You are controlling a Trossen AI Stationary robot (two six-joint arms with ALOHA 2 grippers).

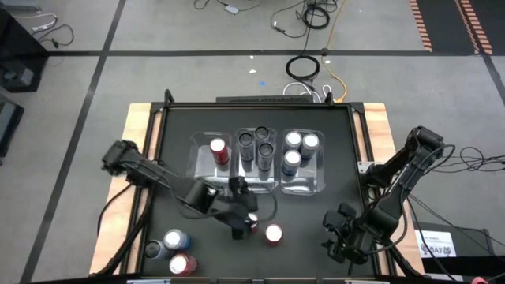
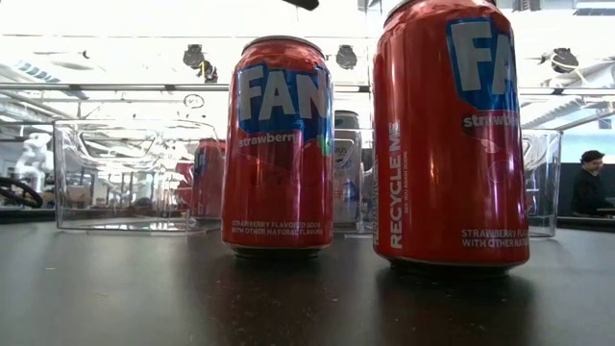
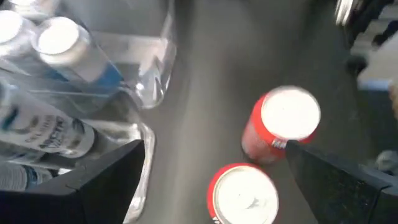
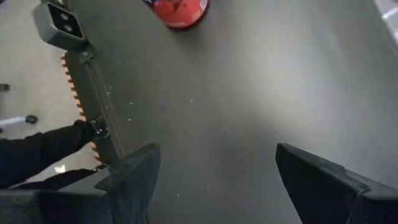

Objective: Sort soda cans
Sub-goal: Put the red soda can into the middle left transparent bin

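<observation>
Two red soda cans stand upright on the black table: one [image 1: 274, 233] [image 3: 289, 121] in the open, the other [image 1: 253, 224] [image 3: 242, 196] partly under my left gripper [image 1: 241, 222]. In the left wrist view that gripper [image 3: 214, 171] is open above them, its fingers apart on either side of the nearer can. The low view shows both red cans [image 2: 279, 144] [image 2: 447, 135] close up. Three more cans, silver-blue [image 1: 175, 239], dark [image 1: 154, 250] and red [image 1: 183, 264], stand at the near left corner. My right gripper [image 1: 338, 237] [image 4: 217, 168] is open over bare table near the right edge.
Three clear bins sit side by side mid-table: the left one [image 1: 207, 162] holds a red can, the middle one [image 1: 258, 180] three dark cans, the right one [image 1: 316, 177] three silver-blue cans. Two red cans stand between the bins and the near edge. A person shows far off in the room [image 2: 588, 183].
</observation>
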